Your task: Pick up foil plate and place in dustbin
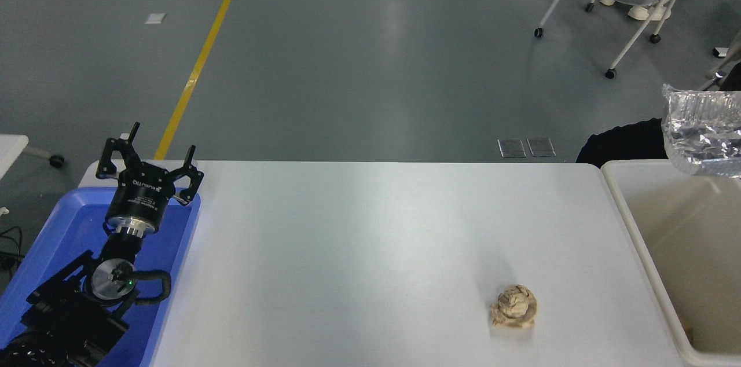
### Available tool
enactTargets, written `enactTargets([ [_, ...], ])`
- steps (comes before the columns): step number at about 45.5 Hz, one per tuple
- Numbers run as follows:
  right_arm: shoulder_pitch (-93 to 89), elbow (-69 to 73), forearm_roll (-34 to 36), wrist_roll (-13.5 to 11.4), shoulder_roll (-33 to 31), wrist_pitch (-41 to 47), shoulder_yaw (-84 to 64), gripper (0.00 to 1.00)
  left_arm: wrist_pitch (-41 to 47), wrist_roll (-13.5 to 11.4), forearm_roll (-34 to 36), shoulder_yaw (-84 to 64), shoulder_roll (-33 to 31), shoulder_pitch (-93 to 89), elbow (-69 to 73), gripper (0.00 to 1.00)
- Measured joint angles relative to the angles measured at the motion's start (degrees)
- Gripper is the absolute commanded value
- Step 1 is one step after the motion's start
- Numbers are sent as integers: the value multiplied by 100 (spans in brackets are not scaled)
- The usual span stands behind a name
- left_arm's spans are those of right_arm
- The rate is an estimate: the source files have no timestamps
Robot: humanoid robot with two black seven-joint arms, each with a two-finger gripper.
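Observation:
The foil plate (703, 132) is a shiny, wrinkly silver tray at the right edge of the head view, held in the air over the far end of the dustbin (637, 228). Only its left part shows; the rest is cut off by the picture's edge. The dustbin is an off-white plastic bin with deep walls standing against the table's right side. My right gripper is out of view past the right edge. My left gripper (149, 169) is open and empty, parked over the blue tray at the lower left.
A small crumpled brown paper ball (514, 307) lies on the white table (370, 239) near the front right. A shallow blue tray (63, 228) sits at the table's left end. A dark shape (619, 144) shows behind the table's far right corner. Office chairs stand far back right.

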Motion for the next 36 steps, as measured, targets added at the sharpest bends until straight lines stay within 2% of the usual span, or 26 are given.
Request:
enactTargets([
  [8,-1516,-883,110,-20,-145,-394,915,0,0,0,0,4,-3,-12,-2,100],
  [22,-4130,-2157,1063,-193,42,-801,2709,0,0,8,-1,17,-7,-18,-2,100],
  [28,-4987,-2519,1529,-337,231,-874,3330,0,0,8,-1,22,-7,-27,-3,100],
  [36,-5841,-2836,2134,-658,546,-1037,4092,0,0,8,0,24,-7,-29,-4,100],
])
